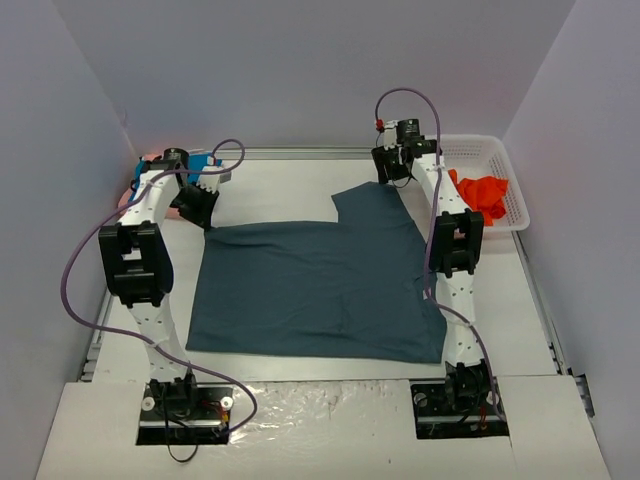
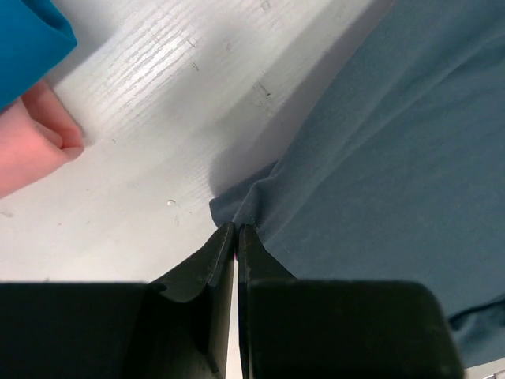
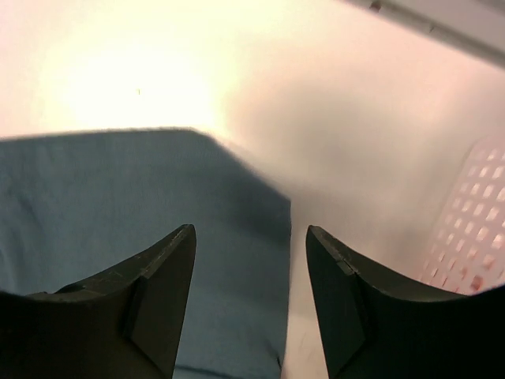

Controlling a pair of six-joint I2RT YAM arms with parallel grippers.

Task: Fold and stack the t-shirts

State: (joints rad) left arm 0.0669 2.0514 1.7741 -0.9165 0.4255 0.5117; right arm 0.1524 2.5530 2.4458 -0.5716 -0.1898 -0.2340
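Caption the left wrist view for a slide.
Left fingers pinch the slate-blue t-shirt corner; teal t-shirt and pink t-shirt nearby on the table.

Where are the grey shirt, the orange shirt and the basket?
grey shirt (image 1: 320,285), top view, middle of the cloth.
orange shirt (image 1: 484,193), top view, crumpled middle.
basket (image 1: 476,151), top view, far wall.

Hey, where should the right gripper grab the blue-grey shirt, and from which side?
I'd pinch the far right corner of the blue-grey shirt, coming down from above. It lies flat with free edges directly under the open right gripper, mirroring the left gripper's pinched corner.
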